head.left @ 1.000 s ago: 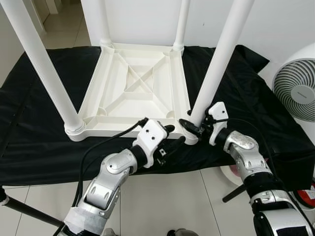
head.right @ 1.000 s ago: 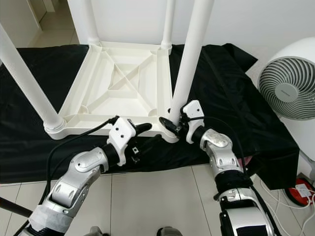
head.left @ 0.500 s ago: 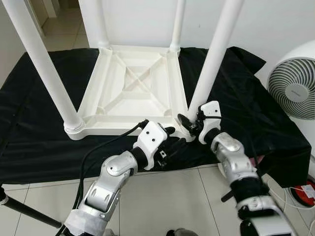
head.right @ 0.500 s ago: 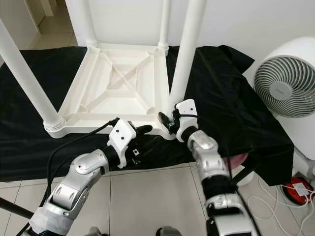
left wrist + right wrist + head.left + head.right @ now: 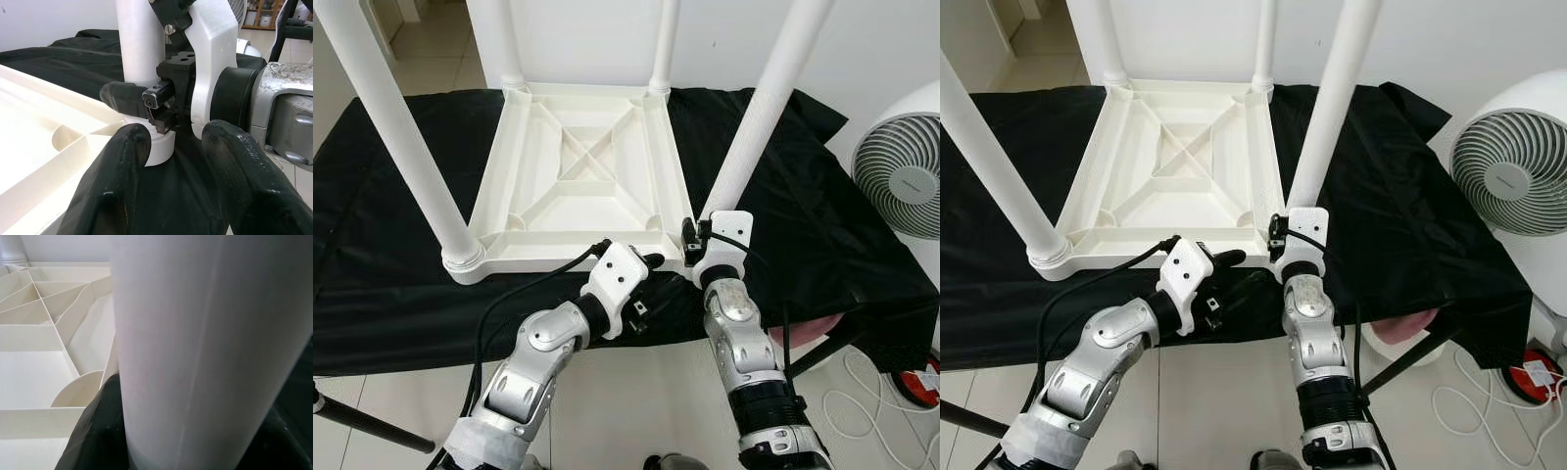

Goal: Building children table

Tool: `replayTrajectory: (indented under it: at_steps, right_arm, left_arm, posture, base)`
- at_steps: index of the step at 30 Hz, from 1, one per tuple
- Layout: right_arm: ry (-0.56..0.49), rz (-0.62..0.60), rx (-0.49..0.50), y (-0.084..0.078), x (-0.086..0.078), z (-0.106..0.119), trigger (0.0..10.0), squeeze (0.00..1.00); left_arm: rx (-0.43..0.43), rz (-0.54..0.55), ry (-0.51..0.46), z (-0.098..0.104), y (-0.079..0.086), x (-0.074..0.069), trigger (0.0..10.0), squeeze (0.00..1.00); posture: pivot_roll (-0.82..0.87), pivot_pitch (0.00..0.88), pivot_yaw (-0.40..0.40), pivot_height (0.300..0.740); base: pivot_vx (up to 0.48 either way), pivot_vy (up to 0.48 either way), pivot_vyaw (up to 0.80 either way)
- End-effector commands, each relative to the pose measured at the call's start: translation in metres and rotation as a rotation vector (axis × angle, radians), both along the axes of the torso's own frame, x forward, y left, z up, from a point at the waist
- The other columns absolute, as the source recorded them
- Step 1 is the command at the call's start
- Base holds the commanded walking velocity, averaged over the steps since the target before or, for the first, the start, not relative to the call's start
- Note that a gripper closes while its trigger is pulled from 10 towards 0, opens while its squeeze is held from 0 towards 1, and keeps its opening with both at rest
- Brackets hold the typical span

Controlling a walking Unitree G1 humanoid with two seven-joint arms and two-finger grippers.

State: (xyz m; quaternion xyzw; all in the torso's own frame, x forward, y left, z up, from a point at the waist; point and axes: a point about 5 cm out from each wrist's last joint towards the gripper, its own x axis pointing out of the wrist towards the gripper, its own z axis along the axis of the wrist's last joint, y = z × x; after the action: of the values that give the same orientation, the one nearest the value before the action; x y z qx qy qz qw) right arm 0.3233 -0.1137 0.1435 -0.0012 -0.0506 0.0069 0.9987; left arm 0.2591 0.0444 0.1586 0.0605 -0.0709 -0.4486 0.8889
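White leg [image 5: 759, 127] gripped by right gripper [image 5: 690, 238] at table corner [image 5: 677, 257].

We see a table top [image 5: 578, 181] and leg [image 5: 759, 117] of smooth white plastic, faintly glossy. The black cloth [image 5: 822, 230] below looks like a slightly shiny fabric, perhaps coated. The left gripper [image 5: 171, 191] fingers seem slightly glossy rubber.

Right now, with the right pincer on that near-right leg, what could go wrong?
1. The right pincer grips the white plastic leg low at its socket; the tall, leaning leg could lever out if twisted.
2. The open left pincer sits beside the right one; they may collide.
3. The upturned white tabletop rests on loose black cloth and could slide.
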Motion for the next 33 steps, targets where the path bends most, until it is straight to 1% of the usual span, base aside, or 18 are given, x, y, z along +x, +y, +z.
replayTrajectory:
  at_steps: [1, 6, 7, 9, 12, 13, 14, 16, 17, 18, 19, 20, 21, 22, 24, 26, 29, 33]
  right_arm:
    - [0.022, 0.029, -0.021, 0.003, -0.002, 0.000, 10.0, 0.00]
    - [0.017, 0.019, -0.043, 0.000, -0.005, 0.001, 10.0, 0.00]
    - [0.010, 0.017, -0.050, -0.001, -0.005, 0.002, 10.0, 1.00]
    - [-0.018, 0.064, -0.053, -0.003, -0.008, 0.005, 10.0, 1.00]
    - [-0.024, 0.077, -0.053, -0.003, -0.008, 0.005, 10.0, 1.00]
    - [-0.026, 0.113, -0.057, -0.005, -0.009, 0.005, 10.0, 1.00]
    - [-0.026, 0.113, -0.057, -0.005, -0.009, 0.005, 10.0, 1.00]
    - [-0.026, 0.214, -0.078, -0.010, -0.009, 0.004, 10.0, 1.00]
    - [-0.026, 0.214, -0.078, -0.010, -0.009, 0.004, 10.0, 1.00]
    - [-0.021, 0.278, -0.098, -0.015, -0.009, 0.002, 10.0, 1.00]
    - [-0.020, 0.397, -0.139, -0.022, -0.009, 0.001, 10.0, 0.93]
    - [-0.020, 0.397, -0.139, -0.022, -0.009, 0.001, 10.0, 0.93]
    - [-0.020, 0.442, -0.158, -0.024, -0.009, 0.000, 10.0, 0.93]
    - [-0.012, 0.484, -0.174, -0.027, -0.008, -0.001, 10.0, 0.00]
    - [-0.006, 0.507, -0.183, -0.030, -0.007, -0.001, 10.0, 0.00]
    - [-0.001, 0.574, -0.228, -0.036, -0.003, -0.002, 10.0, 0.00]
    - [0.003, 0.617, -0.260, -0.039, 0.000, -0.002, 10.0, 0.00]
    - [0.004, 0.639, -0.299, -0.040, 0.007, -0.001, 10.0, 0.00]
  left_arm:
    - [0.002, 0.020, 0.005, -0.001, -0.001, 0.000, 10.0, 0.00]
    - [-0.001, 0.028, 0.004, 0.000, 0.001, 0.001, 10.0, 0.00]
    - [-0.003, 0.032, 0.004, 0.000, 0.002, 0.002, 10.0, 0.00]
    - [-0.003, 0.034, 0.005, 0.000, 0.002, 0.001, 10.0, 0.00]
    - [-0.002, 0.034, 0.006, -0.001, 0.002, 0.001, 10.0, 0.00]
    - [-0.002, 0.032, 0.007, -0.001, 0.002, 0.001, 10.0, 0.00]
    - [-0.002, 0.032, 0.007, -0.001, 0.002, 0.001, 10.0, 0.00]
    - [-0.001, 0.031, 0.007, -0.002, 0.001, 0.000, 10.0, 0.00]
    - [-0.001, 0.031, 0.007, -0.002, 0.001, 0.000, 10.0, 0.00]
    - [-0.001, 0.029, 0.005, -0.001, 0.001, 0.000, 10.0, 0.00]
    - [0.001, 0.027, 0.001, -0.001, 0.001, 0.000, 10.0, 0.00]
    - [0.001, 0.027, 0.001, -0.001, 0.001, 0.000, 10.0, 0.00]
    - [0.002, 0.026, 0.000, -0.001, 0.001, 0.001, 10.0, 0.00]
    - [0.002, 0.025, 0.000, -0.001, 0.001, 0.001, 10.0, 0.00]
    - [0.002, 0.025, 0.000, -0.001, 0.001, 0.001, 10.0, 0.00]
    - [0.004, 0.022, -0.001, -0.001, 0.001, 0.002, 10.0, 0.00]
    - [0.005, 0.021, -0.003, 0.000, 0.001, 0.003, 10.0, 0.00]
    - [0.005, 0.020, -0.005, 0.000, 0.001, 0.003, 10.0, 0.00]
  posture:
    - [-0.07, 0.066, -0.003, 0.740]
    - [-0.07, 0.067, -0.006, 0.740]
    - [-0.07, 0.067, -0.006, 0.740]
    - [-0.07, 0.067, -0.008, 0.740]
    - [-0.07, 0.067, -0.008, 0.740]
    - [-0.07, 0.068, -0.007, 0.740]
    - [-0.07, 0.068, -0.007, 0.740]
    - [-0.07, 0.068, -0.003, 0.740]
    - [-0.07, 0.068, -0.003, 0.740]
    - [-0.07, 0.068, -0.003, 0.740]
    - [-0.08, 0.064, 0.002, 0.740]
    - [-0.08, 0.064, 0.002, 0.740]
    - [-0.08, 0.064, 0.002, 0.740]
    - [-0.08, 0.064, 0.002, 0.740]
    - [-0.08, 0.064, 0.002, 0.740]
    - [-0.08, 0.061, 0.011, 0.740]
    - [-0.08, 0.061, 0.011, 0.740]
    - [-0.08, 0.059, 0.013, 0.740]
  base:
    - [0.000, 0.000, 0.00]
    - [0.000, 0.000, 0.00]
    - [0.000, 0.000, 0.00]
    - [0.000, 0.000, 0.00]
    - [0.000, 0.000, 0.00]
    - [0.000, 0.000, 0.00]
    - [0.000, 0.000, 0.00]
    - [0.000, 0.000, 0.00]
    - [0.000, 0.000, 0.00]
    - [0.000, 0.000, 0.00]
    - [0.000, 0.000, 0.00]
    - [0.000, 0.000, 0.00]
    - [0.000, 0.000, 0.00]
    - [0.000, 0.000, 0.00]
    - [0.000, 0.000, 0.00]
    - [0.000, 0.000, 0.00]
    - [0.000, 0.000, 0.00]
    - [0.000, 0.000, 0.00]
